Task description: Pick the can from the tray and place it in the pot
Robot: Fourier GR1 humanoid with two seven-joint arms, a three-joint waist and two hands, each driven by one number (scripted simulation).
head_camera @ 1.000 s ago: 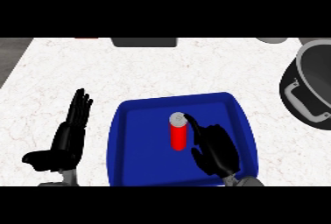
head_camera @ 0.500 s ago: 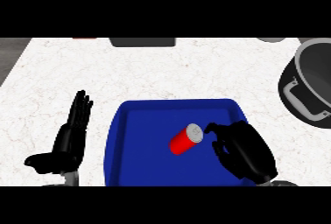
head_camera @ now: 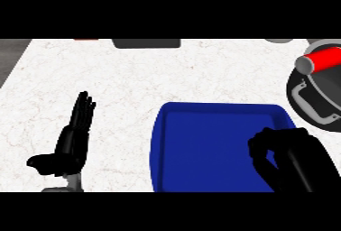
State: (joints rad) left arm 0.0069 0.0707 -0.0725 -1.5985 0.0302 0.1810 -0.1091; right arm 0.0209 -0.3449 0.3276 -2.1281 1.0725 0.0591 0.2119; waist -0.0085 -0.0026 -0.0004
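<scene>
The red can, with its grey end facing left, lies tilted over the upper rim of the dark pot at the far right; I cannot tell whether it rests there or is in the air. The blue tray in the lower middle holds nothing. Over the tray's right corner, my right hand has its fingers curled and holds nothing, well below the can. My left hand rests open on the counter left of the tray, fingers pointing up.
A dark grey slab lies at the counter's far edge, with a small red item to its left and a grey object further right. The counter's left edge runs diagonally at the upper left.
The can has left the tray and my right hand, and now shows up at the pot's rim far right. My right hand has curled shut with nothing in it. The left hand is unmoved.
</scene>
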